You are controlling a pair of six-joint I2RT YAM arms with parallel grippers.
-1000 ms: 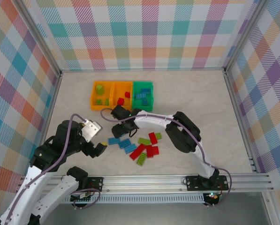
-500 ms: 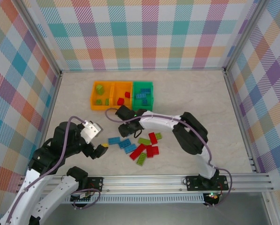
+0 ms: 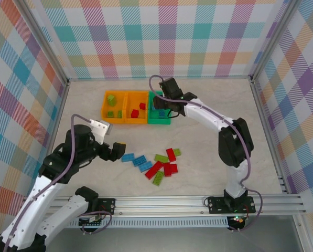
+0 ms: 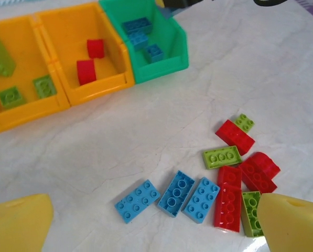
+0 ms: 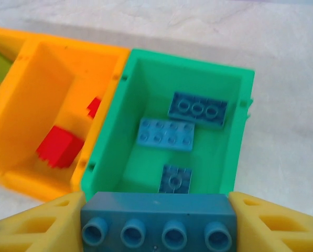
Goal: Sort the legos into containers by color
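Right claw [image 5: 157, 212] pinching a blue brick [image 5: 146, 210], green bin [image 5: 106, 142] at twelve o'clock; release looks next. Left claw [image 4: 155, 226] spread.

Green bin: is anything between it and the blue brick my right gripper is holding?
Nothing visible. The right gripper holds the blue brick over the edge of the open green bin. Three blue bricks lie on its floor, with bare floor left between them.
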